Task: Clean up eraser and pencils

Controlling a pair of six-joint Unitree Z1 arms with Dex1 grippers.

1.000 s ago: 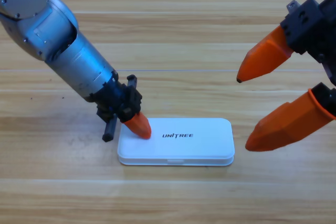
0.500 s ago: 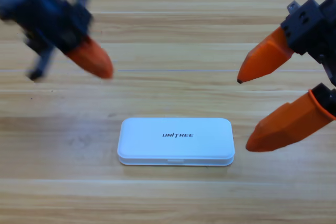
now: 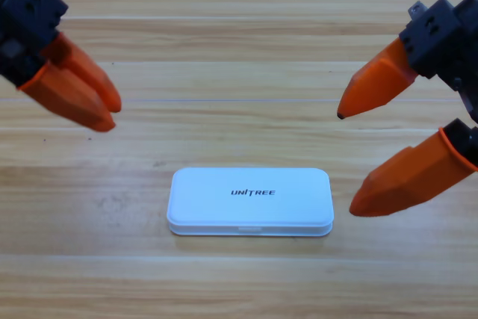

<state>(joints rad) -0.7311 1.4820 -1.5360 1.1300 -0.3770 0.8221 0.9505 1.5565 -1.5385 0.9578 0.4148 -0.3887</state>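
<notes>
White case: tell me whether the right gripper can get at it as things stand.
Probably yes. The right gripper hangs open just right of the closed white case, with only bare wooden table between them.

One white case (image 3: 250, 201), lid down, on one wooden table (image 3: 246, 35); two grippers, left (image 3: 107, 114) and right (image 3: 347, 162), each with two orange jaws.

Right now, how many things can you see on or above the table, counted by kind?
White case, closed: 1
End effector: 2, the left end effector with jaws nearly together and the right end effector with jaws wide apart
Eraser in view: 0
Pencils in view: 0
Total: 3
</notes>
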